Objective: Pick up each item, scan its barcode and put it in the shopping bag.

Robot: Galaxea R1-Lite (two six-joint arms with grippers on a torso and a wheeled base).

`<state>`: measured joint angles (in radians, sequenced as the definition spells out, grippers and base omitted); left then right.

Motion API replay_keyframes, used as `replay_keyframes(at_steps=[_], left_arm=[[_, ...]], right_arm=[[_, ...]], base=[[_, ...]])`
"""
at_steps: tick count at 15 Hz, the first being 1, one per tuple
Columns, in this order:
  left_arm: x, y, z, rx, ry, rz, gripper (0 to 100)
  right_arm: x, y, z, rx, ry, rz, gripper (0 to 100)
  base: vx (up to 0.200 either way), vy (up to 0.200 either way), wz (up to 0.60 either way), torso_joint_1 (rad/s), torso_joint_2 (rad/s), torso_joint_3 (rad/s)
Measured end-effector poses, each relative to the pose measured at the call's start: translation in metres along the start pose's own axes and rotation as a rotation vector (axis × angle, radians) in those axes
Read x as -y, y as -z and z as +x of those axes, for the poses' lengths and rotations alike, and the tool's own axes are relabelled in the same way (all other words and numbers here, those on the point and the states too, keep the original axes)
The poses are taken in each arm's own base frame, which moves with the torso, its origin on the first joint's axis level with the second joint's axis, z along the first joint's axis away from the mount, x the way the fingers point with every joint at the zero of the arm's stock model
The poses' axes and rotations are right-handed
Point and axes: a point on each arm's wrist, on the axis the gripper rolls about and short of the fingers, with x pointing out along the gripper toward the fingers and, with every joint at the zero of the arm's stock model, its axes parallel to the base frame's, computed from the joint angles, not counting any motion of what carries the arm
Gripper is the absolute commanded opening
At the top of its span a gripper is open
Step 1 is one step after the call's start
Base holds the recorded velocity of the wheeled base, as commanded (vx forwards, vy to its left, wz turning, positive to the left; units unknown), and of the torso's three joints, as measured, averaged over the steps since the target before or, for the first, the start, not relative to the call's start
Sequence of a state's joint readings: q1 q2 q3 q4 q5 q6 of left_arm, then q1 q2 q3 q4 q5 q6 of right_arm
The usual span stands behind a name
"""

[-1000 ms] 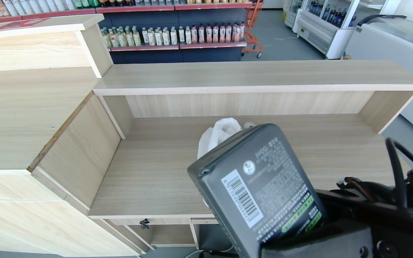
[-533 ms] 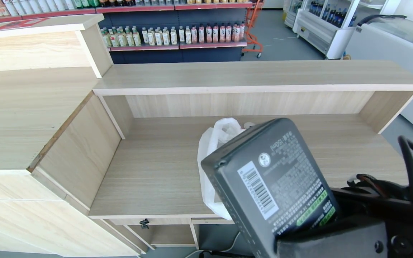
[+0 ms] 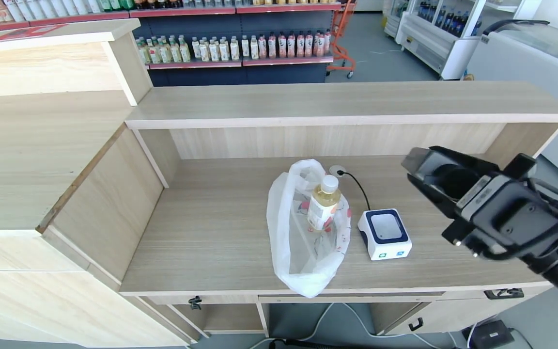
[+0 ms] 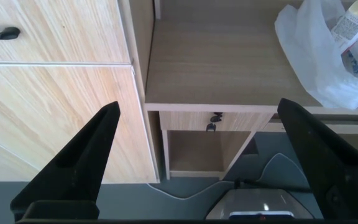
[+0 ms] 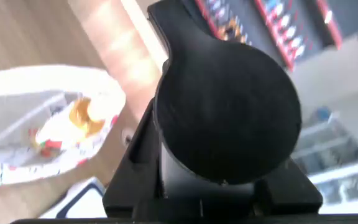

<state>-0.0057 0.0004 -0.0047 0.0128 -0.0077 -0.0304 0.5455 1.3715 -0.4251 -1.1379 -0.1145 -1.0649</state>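
Observation:
My right gripper (image 3: 446, 186) hangs above the right part of the counter, to the right of the scanner, shut on a dark grey flat bottle (image 3: 426, 167). The right wrist view shows that bottle (image 5: 229, 112) end-on, close to the lens. A white shopping bag (image 3: 288, 252) lies open on the counter's middle, with a pale tea bottle (image 3: 324, 208) standing inside it; the bag (image 5: 23, 162) lies at the left in the right wrist view. My left gripper (image 4: 197, 162) is open and holds nothing, well above table height in front of the counter's front edge.
A white barcode scanner (image 3: 384, 233) with a pale grey window in a dark blue frame sits right of the bag, its black cable (image 3: 356, 186) running to a hole at the back. A raised shelf (image 3: 347, 104) borders the counter's far side. Wooden drawers (image 4: 55, 124) stand at the left.
My right arm has swung the dark bottle away from the head camera to the right, turning its barcode side out of sight and uncovering the bag, tea bottle and scanner.

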Motion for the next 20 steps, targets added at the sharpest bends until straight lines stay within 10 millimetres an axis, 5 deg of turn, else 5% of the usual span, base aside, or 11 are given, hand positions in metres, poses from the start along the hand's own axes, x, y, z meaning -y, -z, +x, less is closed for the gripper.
replay_keyframes(at_steps=[4, 7, 10, 13, 16, 20], left_arm=[[0.000, 0.000, 0.000, 0.000, 0.000, 0.000, 100], [0.000, 0.000, 0.000, 0.000, 0.000, 0.000, 100], [0.000, 0.000, 0.000, 0.000, 0.000, 0.000, 100], [0.000, 0.000, 0.000, 0.000, 0.000, 0.000, 100], [0.000, 0.000, 0.000, 0.000, 0.000, 0.000, 100], [0.000, 0.000, 0.000, -0.001, 0.000, 0.000, 100]], right_arm=[[0.038, 0.063, -0.056, -0.609, 0.253, 0.346, 0], [0.045, 0.070, -0.077, -0.676, 0.447, 0.674, 0], [0.033, 0.066, -0.060, -0.597, 0.358, 0.948, 0], [0.043, 0.072, -0.017, -0.473, 0.159, 1.087, 0], [0.045, 0.101, 0.007, -0.431, -0.031, 1.140, 0], [0.035, 0.147, 0.016, -0.475, -0.172, 1.065, 0]], base=[[0.000, 0.000, 0.00, 0.000, 0.00, 0.000], [0.000, 0.000, 0.00, 0.000, 0.00, 0.000], [0.000, 0.000, 0.00, 0.000, 0.00, 0.000], [0.000, 0.000, 0.00, 0.000, 0.00, 0.000], [0.000, 0.000, 0.00, 0.000, 0.00, 0.000], [0.000, 0.000, 0.00, 0.000, 0.00, 0.000]])
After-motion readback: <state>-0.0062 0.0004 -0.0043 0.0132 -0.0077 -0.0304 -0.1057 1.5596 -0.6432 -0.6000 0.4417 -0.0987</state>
